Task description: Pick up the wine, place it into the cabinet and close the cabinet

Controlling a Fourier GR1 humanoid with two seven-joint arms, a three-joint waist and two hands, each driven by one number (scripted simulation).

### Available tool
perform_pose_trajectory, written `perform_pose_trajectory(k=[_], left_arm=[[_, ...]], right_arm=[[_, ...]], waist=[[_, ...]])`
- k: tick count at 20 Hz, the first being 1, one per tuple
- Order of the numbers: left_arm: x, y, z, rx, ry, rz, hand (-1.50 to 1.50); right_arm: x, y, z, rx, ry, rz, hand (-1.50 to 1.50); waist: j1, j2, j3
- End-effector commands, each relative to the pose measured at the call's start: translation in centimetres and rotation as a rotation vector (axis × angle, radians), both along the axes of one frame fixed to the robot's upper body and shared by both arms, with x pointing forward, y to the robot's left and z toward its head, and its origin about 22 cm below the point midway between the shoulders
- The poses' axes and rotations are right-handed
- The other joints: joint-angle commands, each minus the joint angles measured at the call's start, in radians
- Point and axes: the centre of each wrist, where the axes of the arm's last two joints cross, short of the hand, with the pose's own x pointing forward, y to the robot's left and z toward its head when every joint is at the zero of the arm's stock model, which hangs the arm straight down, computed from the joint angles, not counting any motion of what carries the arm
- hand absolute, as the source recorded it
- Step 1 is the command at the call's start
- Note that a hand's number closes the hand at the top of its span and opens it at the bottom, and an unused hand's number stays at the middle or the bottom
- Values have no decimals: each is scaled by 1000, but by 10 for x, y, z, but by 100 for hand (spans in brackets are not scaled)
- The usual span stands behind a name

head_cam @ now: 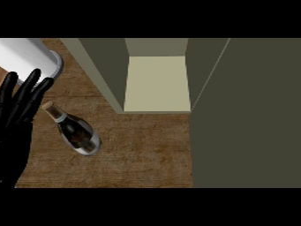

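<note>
A dark wine bottle (76, 131) with a cork and a white neck band stands on the wooden counter (140, 150), seen from above with its neck leaning toward the upper left. My left hand (9, 119) is at the left edge, open, fingers straight and pointing up, just left of the bottle's neck and not touching it. The olive cabinet (156, 84) sits at the top centre, open, its pale inner floor bare. The cabinet door (257, 114) is swung out and fills the right side. My right hand does not show.
A white rounded object (22, 55) with a grey rim lies at the top left, behind my left hand. Bare wood stretches between the bottle and the cabinet's front edge.
</note>
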Motion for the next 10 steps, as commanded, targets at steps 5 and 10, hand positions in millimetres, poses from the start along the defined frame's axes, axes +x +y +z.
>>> perform_pose_trajectory(k=[5, 10], left_arm=[[1, 6, -14, -81, 134, -554, -150], [-10, -2, -43, -281, 398, -819, -150]], right_arm=[[-12, -3, -11, 3, 50, 30, -150], [-26, 11, -10, -21, 179, 258, -150]], waist=[[-18, -29, -21], [-20, -32, -21]])
